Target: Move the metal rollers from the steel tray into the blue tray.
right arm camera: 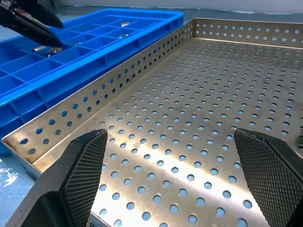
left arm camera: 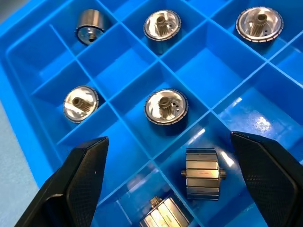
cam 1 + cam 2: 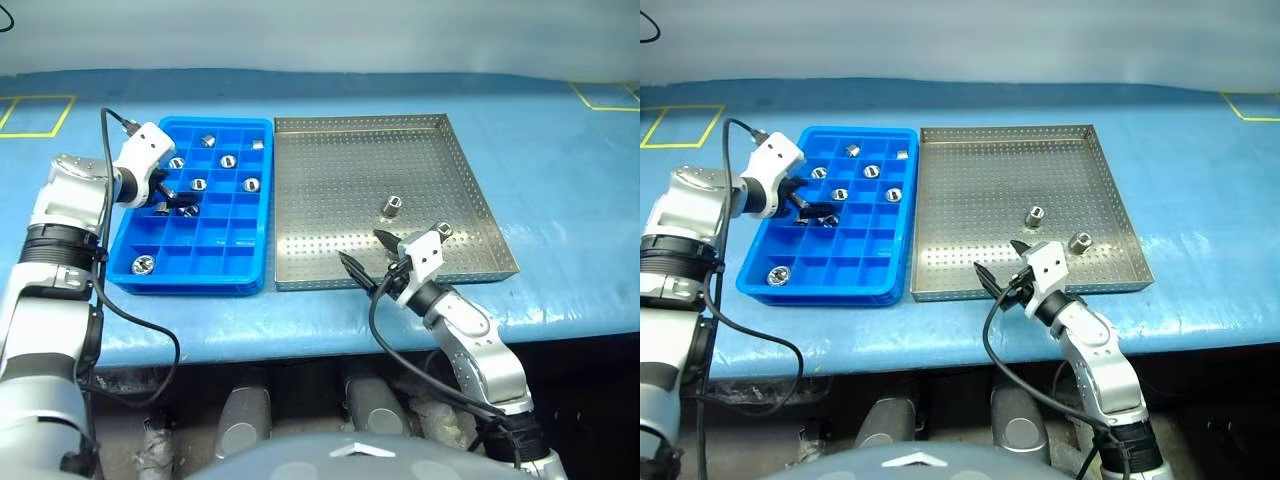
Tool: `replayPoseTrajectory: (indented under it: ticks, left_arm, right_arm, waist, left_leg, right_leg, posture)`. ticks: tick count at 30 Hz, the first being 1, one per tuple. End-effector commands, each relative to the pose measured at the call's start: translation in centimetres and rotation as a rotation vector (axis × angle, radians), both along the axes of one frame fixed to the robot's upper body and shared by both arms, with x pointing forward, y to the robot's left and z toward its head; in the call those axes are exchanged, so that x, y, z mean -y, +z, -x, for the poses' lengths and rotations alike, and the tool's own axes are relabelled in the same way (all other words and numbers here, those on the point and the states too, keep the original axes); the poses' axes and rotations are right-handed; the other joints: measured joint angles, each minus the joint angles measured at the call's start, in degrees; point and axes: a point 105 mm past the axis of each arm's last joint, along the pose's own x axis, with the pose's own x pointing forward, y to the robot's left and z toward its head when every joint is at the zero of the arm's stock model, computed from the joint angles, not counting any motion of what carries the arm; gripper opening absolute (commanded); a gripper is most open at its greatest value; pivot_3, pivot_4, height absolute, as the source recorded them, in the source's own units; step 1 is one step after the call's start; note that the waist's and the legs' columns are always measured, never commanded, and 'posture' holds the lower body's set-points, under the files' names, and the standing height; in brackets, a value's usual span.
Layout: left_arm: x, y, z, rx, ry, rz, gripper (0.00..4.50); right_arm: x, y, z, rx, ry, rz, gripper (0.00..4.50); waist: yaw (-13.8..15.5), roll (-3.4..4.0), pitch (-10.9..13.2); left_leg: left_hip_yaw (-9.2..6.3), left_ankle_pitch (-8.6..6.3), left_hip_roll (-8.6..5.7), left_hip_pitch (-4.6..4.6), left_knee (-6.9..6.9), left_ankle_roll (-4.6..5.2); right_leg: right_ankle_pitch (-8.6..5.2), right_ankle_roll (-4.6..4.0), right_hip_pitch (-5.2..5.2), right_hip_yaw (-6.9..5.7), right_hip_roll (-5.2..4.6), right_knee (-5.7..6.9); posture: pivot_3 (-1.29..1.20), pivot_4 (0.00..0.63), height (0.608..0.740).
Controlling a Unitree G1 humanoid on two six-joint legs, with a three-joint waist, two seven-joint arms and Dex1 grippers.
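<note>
**Rollers mostly in blue tray; two left in steel tray, both claws spread**

L gripper (image 3: 174,199) hangs over the blue tray (image 3: 252,282) at its left-middle cells, fingers spread, nothing pinched. In the wrist view a roller on its side (image 2: 202,174) lies in the cell between the fingertips (image 2: 85,175); several more stand on end in cells beyond.

R gripper (image 3: 1002,262) sits at the near rim of the steel tray (image 3: 1110,185), fingers spread, empty. Two metal rollers (image 3: 1036,213) remain on the perforated floor, both beyond and to the right of the R gripper, one (image 3: 1079,240) near the right rim.

Trays lie side by side, rims just beside each other. Most of steel tray floor bare. Blue table (image 3: 560,160) with yellow corner marks (image 3: 40,115) at the far side. No readable writing.
</note>
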Motion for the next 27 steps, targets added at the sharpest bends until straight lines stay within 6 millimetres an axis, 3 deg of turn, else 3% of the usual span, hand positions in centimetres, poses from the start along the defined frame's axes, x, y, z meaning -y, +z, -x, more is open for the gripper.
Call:
replayPoseTrajectory:
  ticks: [1,9,19,24,27]
  left_arm:
    - [0.0,1.2,-0.2,0.009,-0.044,-0.04,4.49]
    - [-0.4,0.8,0.0,-0.017,-0.046,-0.083,4.49]
    - [-1.2,3.8,0.6,0.042,-0.071,-0.094,4.49]
    - [-1.3,3.6,1.5,0.01,-0.1,-0.112,4.49]
    - [-1.4,3.3,1.6,-0.001,-0.1,-0.115,3.89]
  right_arm:
    - [0.2,1.0,0.1,0.047,-0.015,-0.013,4.5]
    - [0.3,0.8,0.1,0.044,-0.025,-0.011,4.5]
    - [0.3,0.5,0.2,0.039,-0.024,-0.01,4.5]
    - [0.1,0.3,0.3,0.033,-0.019,-0.01,4.5]
    - [0.0,0.2,0.3,0.032,-0.019,-0.012,4.5]
  waist:
    - [-0.22,0.0,0.0]
    - [-1.33,0.0,0.0]
    - [-1.6,-0.01,0.01]
    - [-1.5,-0.01,0.0]
    - [-1.49,-0.01,0.01]
  left_leg:
    - [0.0,0.0,0.0,0.0,0.0,0.0]
    - [-0.01,0.0,0.0,0.01,0.02,0.0]
    - [-0.01,0.0,0.02,-0.01,0.01,0.0]
    - [-0.01,0.0,0.01,-0.01,0.01,0.0]
    - [-0.01,0.0,0.01,0.0,0.02,0.0]
  right_leg:
    - [0.0,0.0,0.0,0.0,0.0,0.0]
    - [0.0,0.01,0.0,0.01,0.0,0.03]
    - [0.0,0.01,-0.03,0.01,0.01,0.05]
    - [0.0,0.0,-0.02,0.02,0.0,0.05]
    - [0.0,0.0,-0.02,0.02,0.01,0.07]
  posture:
    - [-0.15,0.15,0.74]
    - [-0.16,0.15,0.74]
    - [-0.15,0.15,0.74]
    - [-0.15,0.15,0.74]
    - [-0.15,0.15,0.74]
